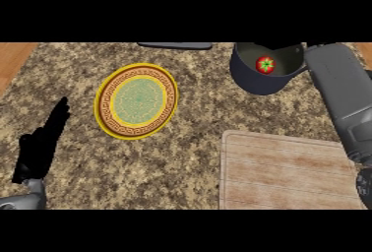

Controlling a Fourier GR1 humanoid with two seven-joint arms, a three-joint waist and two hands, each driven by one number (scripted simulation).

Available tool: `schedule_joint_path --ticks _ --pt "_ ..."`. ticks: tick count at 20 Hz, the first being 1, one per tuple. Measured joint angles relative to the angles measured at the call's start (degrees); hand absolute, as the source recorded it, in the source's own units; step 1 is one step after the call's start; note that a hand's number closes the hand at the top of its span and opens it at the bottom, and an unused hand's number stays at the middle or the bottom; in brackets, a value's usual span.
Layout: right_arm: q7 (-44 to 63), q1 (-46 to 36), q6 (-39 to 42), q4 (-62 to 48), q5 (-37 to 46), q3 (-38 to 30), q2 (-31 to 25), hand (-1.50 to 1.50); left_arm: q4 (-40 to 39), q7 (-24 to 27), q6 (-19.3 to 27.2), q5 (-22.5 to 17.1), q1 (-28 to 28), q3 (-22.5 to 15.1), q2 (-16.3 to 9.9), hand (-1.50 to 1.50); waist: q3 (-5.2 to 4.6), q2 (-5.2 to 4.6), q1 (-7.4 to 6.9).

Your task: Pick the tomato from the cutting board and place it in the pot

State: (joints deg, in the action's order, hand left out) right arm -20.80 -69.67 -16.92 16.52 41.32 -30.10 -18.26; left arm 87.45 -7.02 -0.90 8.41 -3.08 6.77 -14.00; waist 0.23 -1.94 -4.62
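Red tomato with its little green top is sitting down inside the dark blue-grey pot, which is at the far right of the speckled granite bench, so it's off the cutting board. The wooden cutting board is pale, with plank lines running across it, and it lies in the near right part of the bench with nothing on top of it, well apart from the pot. Over on the left half there's a round plate with a yellow rim, a brown patterned band and a greenish middle, lying flat on the bench. The left robot hand is black and shows near the left edge, fingers straight and pointing up, holding nothing, just resting there clear of the plate. The right grey forearm comes in along the right side and runs up right beside the pot, but the right robot hand itself isn't anywhere I can make out, so can't say whether it's spread or curled. There's also some flat dark grey thing at the far edge of the bench, too cut off to tell what it is.
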Motion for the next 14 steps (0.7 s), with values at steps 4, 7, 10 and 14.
schedule_joint_path --ticks 4,7,10,14 --pt "-3.71 -0.52 3.11 -0.02 -5.95 -5.11 -1.28 -1.50 0.42 -0.59 -0.20 -0.36 0.38 0.69 -0.44 0.00 -0.05 0.36 0.62" --pt "-4.34 -0.85 7.25 -1.43 -8.44 -7.00 -3.30 -1.50 -0.05 -0.49 0.04 -0.17 0.49 0.81 -0.22 0.00 -0.08 0.53 1.13" --pt "-4.56 -0.70 11.33 -2.55 -10.32 -8.22 -5.38 -1.50 0.54 0.40 -0.15 -0.21 2.15 1.08 -0.29 0.00 -0.12 0.74 1.44" --pt "-6.26 1.90 17.20 -2.69 -13.05 -9.47 -7.47 -1.50 1.14 0.45 -0.19 -0.41 3.53 1.85 -0.42 0.00 -0.16 1.18 2.43"
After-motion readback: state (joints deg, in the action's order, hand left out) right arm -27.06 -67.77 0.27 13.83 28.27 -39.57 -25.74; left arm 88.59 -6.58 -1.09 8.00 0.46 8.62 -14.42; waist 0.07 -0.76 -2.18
